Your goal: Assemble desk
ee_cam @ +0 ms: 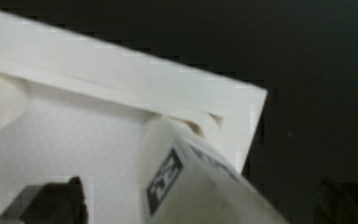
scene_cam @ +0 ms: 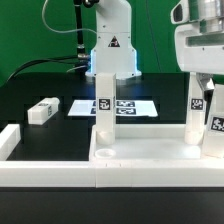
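The white desk panel (scene_cam: 150, 152) lies rim-up on the black table at the exterior view's right, and its corner shows in the wrist view (ee_cam: 105, 110). One tagged leg post (scene_cam: 103, 112) stands upright at its left corner. Two more tagged posts stand at the right corner, one behind (scene_cam: 197, 110) and one nearer (scene_cam: 214, 125). My gripper (scene_cam: 208, 88) hangs over these right posts. In the wrist view a tagged leg (ee_cam: 194, 170) rises from the panel corner between my gripper's (ee_cam: 197, 208) jaws. The fingers (ee_cam: 51, 200) stand wide apart with a gap to the leg. A loose leg (scene_cam: 42, 110) lies at the left.
The marker board (scene_cam: 125, 106) lies flat behind the panel, before the robot base (scene_cam: 110, 50). The long low white rail with L-shaped ends (scene_cam: 50, 170) runs along the front, its left end (scene_cam: 8, 140) turned back. A green wall stands behind.
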Available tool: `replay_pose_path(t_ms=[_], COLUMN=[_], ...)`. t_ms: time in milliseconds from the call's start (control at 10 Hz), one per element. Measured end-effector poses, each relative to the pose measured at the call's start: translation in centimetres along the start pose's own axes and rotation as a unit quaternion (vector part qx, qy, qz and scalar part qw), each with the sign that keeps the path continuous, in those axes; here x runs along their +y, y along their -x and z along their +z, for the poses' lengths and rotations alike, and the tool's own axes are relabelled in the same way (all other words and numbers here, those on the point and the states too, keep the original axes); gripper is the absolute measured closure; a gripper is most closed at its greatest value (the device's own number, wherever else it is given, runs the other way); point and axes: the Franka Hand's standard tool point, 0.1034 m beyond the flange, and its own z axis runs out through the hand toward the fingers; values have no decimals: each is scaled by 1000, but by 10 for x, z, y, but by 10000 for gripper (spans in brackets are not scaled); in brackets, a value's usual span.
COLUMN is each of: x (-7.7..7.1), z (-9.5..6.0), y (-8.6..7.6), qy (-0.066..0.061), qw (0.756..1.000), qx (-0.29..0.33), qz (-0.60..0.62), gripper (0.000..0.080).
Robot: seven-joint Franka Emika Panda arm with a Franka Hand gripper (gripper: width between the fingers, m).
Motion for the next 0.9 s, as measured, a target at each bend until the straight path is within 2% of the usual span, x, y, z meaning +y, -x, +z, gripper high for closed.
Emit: replay_pose_path(t_ms=[100,200,300,400,500,700,900], x=[0,2,1,5,18,15,15], z=[0,0,1,4,11,9,10], y=[-1,-1,-4,-15,-23,-21,-20], qy=[0,10,28,22,26,24,22], qw=[999,994,971,940,933,942,963], qx=[0,4,13,23,26,26,26], qz=[-32,-112,-238,-340,-357,-334,-266], gripper=[151,151,151,151,151,177,511])
